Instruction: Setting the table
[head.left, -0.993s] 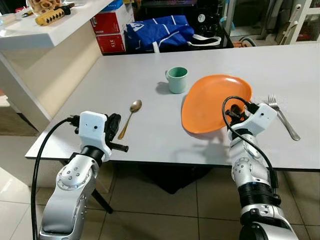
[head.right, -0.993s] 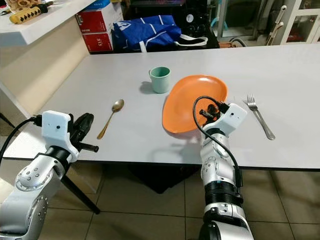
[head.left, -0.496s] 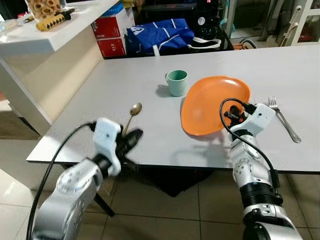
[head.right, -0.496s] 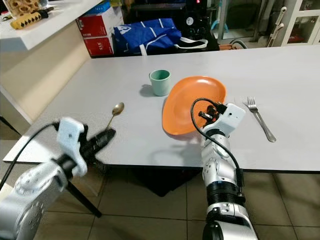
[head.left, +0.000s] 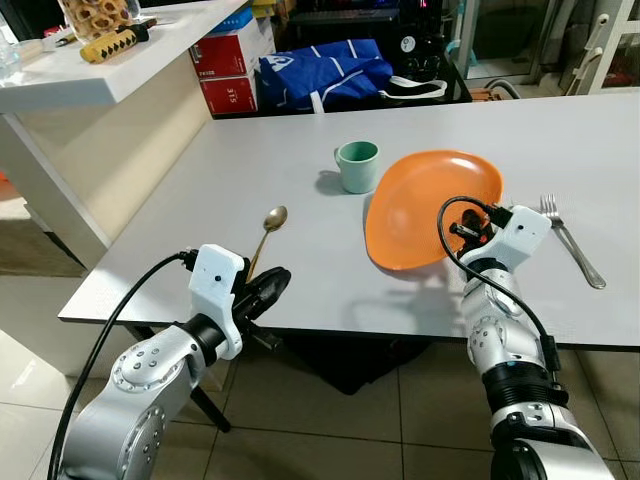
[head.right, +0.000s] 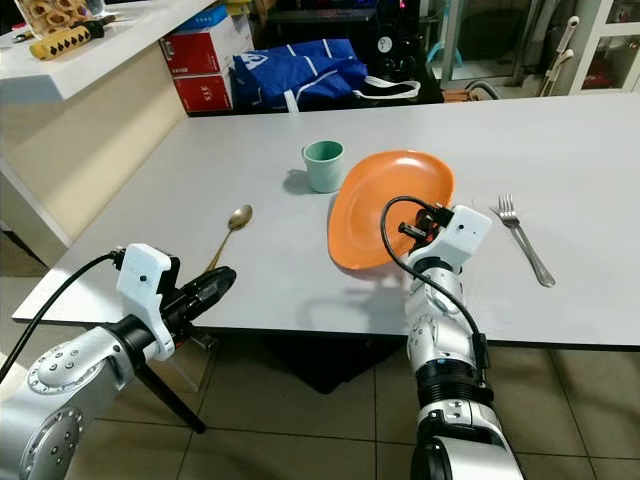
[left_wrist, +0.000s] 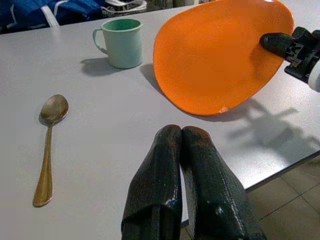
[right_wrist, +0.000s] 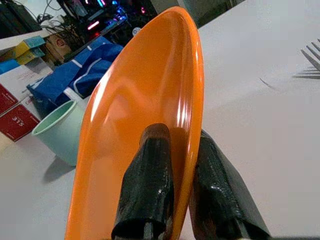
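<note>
Grey table, orange plate — rim pinched in right claw

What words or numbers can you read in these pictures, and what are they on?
"315": on the red box behind the table.
Other white print on the red boxes under the shelf: too blurred to read.
White markings on the blue bag: too blurred to read.

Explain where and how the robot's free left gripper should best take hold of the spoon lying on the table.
Probably the thin handle, near its middle. The spoon lies flat on the table, bowl at the far end, handle end towards the near edge, close to the shut left gripper. Come down from above with fingers straddling the handle; the shallow bowl offers less to pinch.
</note>
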